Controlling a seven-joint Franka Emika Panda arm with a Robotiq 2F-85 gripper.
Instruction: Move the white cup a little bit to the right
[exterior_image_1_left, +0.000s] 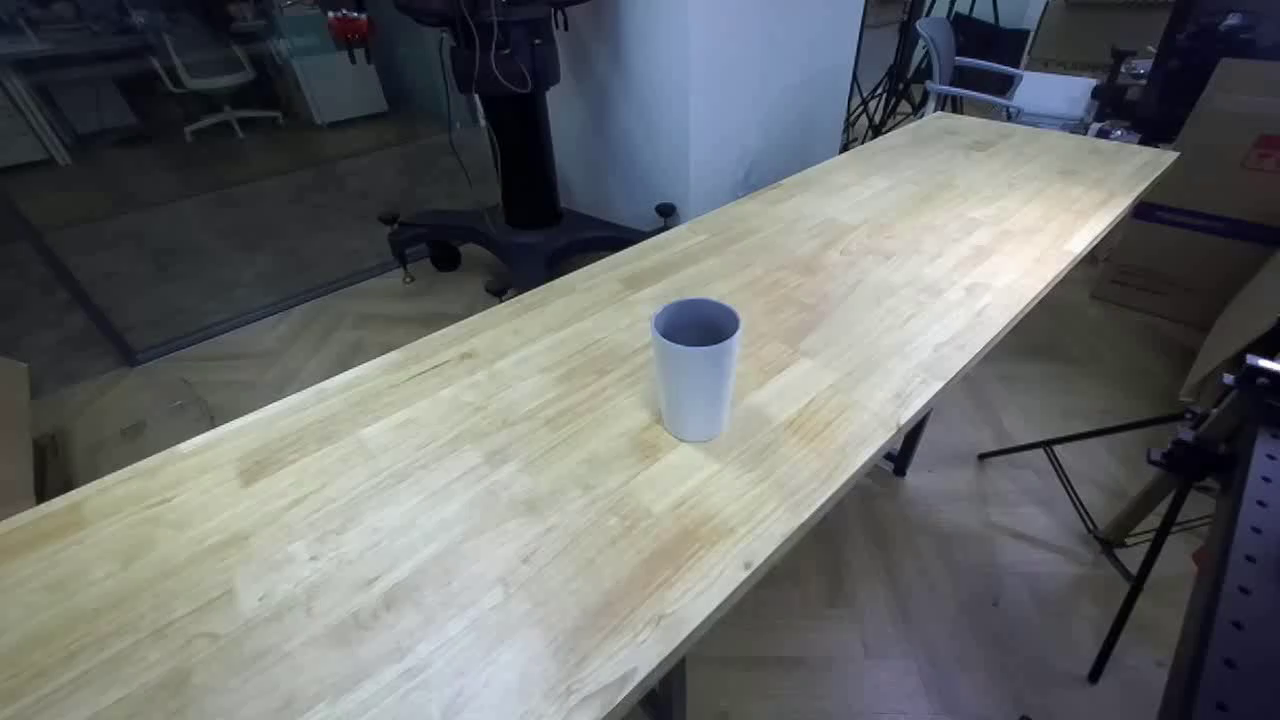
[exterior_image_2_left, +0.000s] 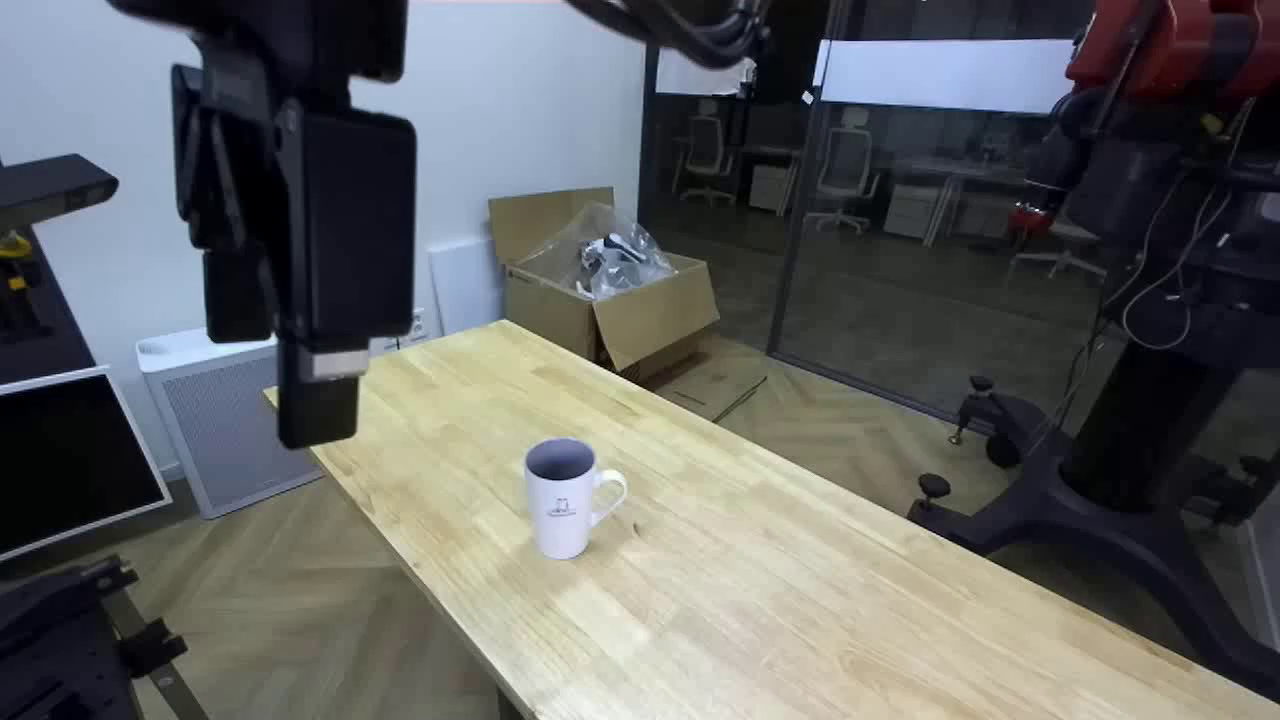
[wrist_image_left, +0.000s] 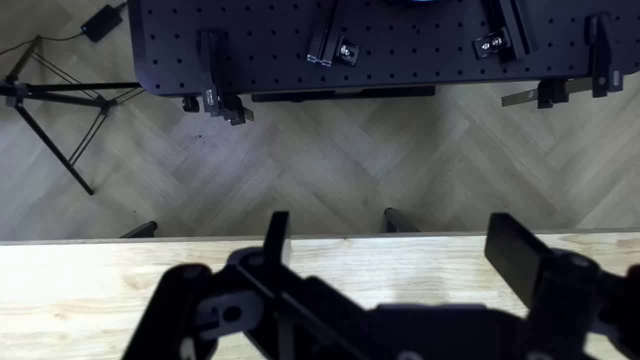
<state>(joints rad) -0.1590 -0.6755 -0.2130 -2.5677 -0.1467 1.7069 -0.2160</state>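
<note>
White tapered handled cup with grey-blue interior stands upright on the long pale wooden table, well apart from the black two-fingered gripper, spread wide and empty; rightward shift judged probably unstarted, grasp, move and release outstanding.
</note>
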